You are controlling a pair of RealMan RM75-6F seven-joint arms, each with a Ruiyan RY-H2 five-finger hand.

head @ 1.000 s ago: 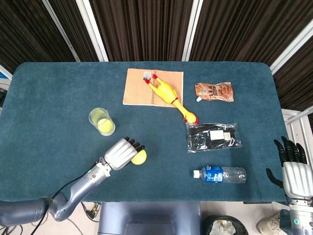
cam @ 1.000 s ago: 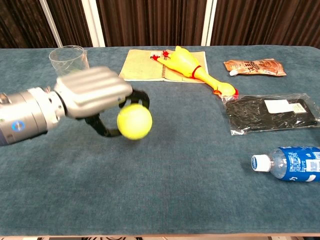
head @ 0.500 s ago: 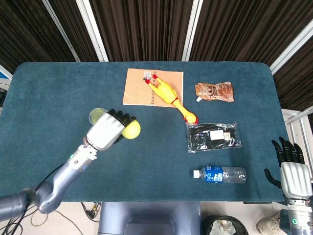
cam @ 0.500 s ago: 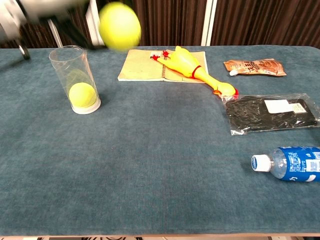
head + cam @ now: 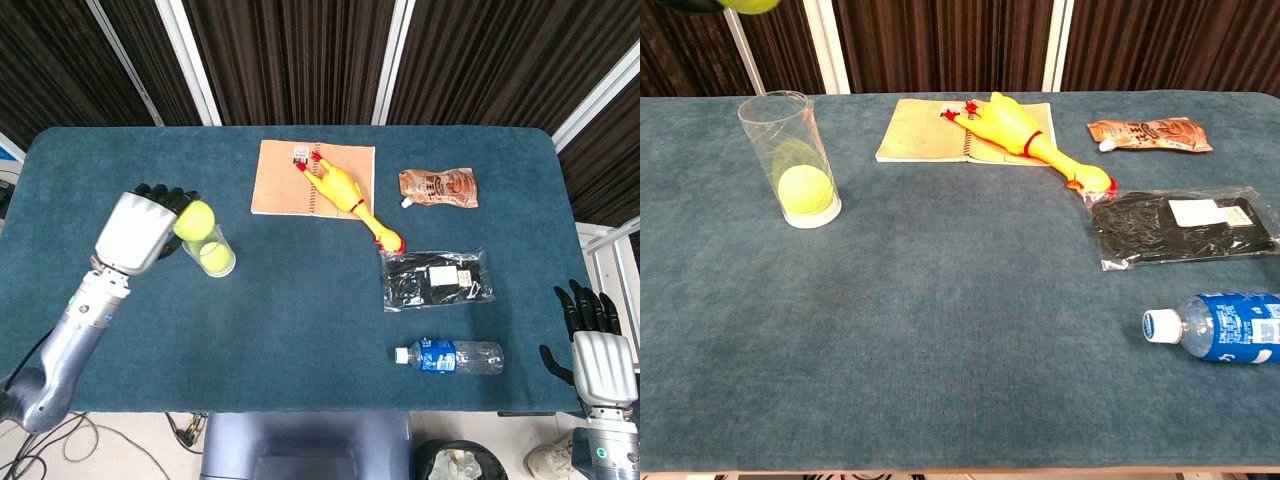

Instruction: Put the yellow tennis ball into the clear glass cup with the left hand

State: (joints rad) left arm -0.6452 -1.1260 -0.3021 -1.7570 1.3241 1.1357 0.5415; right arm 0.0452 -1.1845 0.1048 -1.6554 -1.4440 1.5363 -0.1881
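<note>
Left hand (image 5: 138, 231): your fingers are wrapped round the ball (image 5: 194, 219), held above the cup (image 5: 209, 249).
Cup: upright, holding another ball (image 5: 805, 189).
Right hand (image 5: 597, 352): fingers apart, empty, off the table's (image 5: 120, 180) edge.

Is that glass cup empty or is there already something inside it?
Not empty: the upright glass cup already holds a yellow ball at its bottom.

Blue-green table (image 5: 300, 310) holds a spiral notebook (image 5: 285, 185) at the far middle, rubber chicken (image 5: 345, 195) lying diagonally across its right part. Brown snack pouch (image 5: 438, 187) to the right of them. Nearer — clear bag of black items (image 5: 437, 279), then a water bottle (image 5: 450, 356) on its side, cap pointing left.
</note>
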